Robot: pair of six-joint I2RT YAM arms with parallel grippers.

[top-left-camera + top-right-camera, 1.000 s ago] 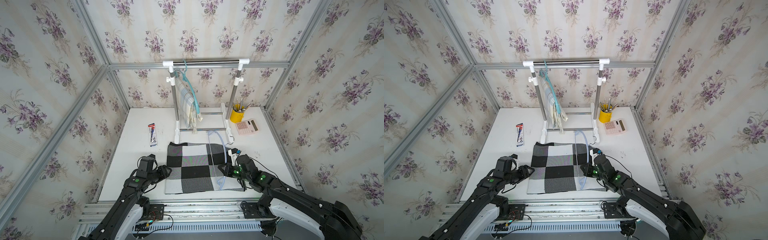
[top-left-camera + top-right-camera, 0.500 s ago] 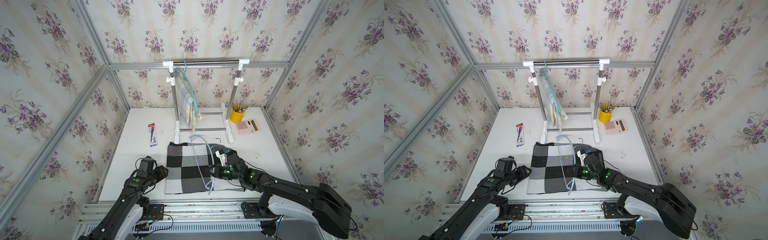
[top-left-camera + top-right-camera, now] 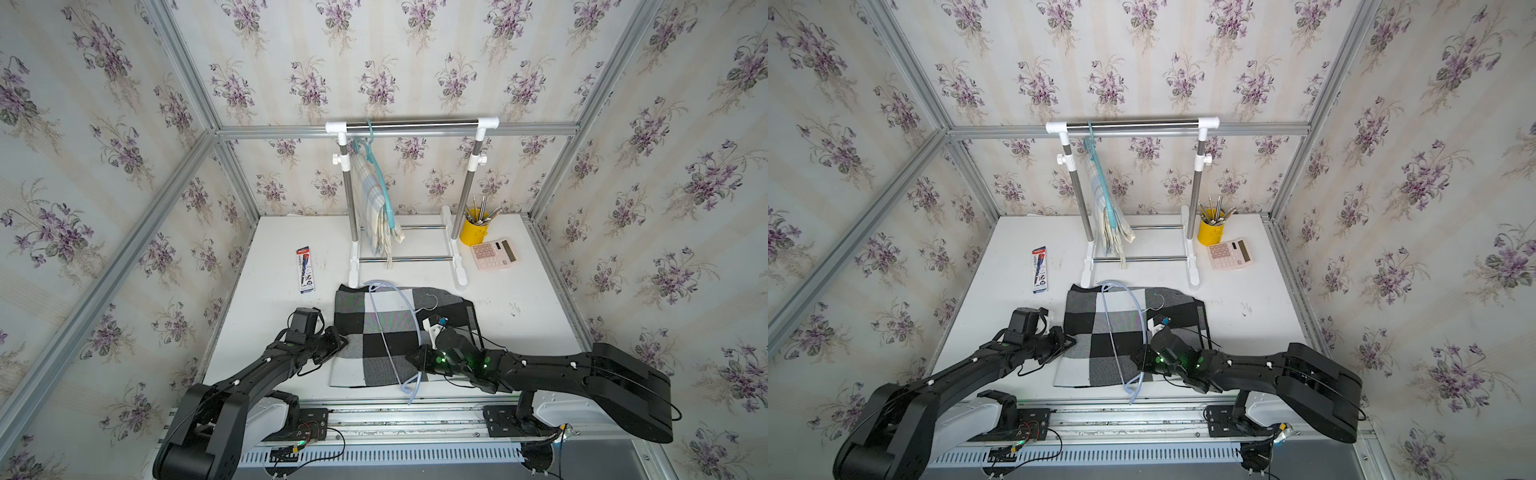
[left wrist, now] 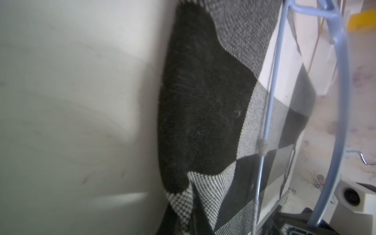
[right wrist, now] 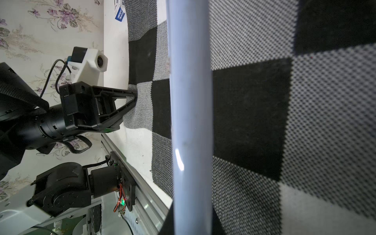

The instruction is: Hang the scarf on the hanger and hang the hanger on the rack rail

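A black, white and grey checked scarf (image 3: 374, 361) (image 3: 1096, 365) lies flat on the white table (image 3: 274, 316), seen in both top views. My right gripper (image 3: 417, 359) (image 3: 1140, 359) is shut on a pale blue hanger (image 3: 384, 332) (image 3: 1112, 332), holding it over the scarf's middle. Its bar (image 5: 191, 101) crosses the right wrist view just above the cloth (image 5: 254, 101). My left gripper (image 3: 343, 343) (image 3: 1071, 341) (image 5: 134, 95) is shut on the scarf's left edge, and the cloth (image 4: 203, 101) puckers between the jaws (image 4: 193, 213). The hanger (image 4: 341, 81) rises beyond it.
A clothes rack (image 3: 411, 124) stands at the back, carrying a teal hanger with a pale plaid scarf (image 3: 376, 208). A yellow pen cup (image 3: 473, 230) and a pink calculator (image 3: 493, 254) sit back right. A marker pack (image 3: 305, 270) lies back left. A metal rail runs along the front edge.
My right gripper has carried the hanger leftward from the scarf's right edge to over its middle. My left gripper, open before, has shut on the scarf's left edge.
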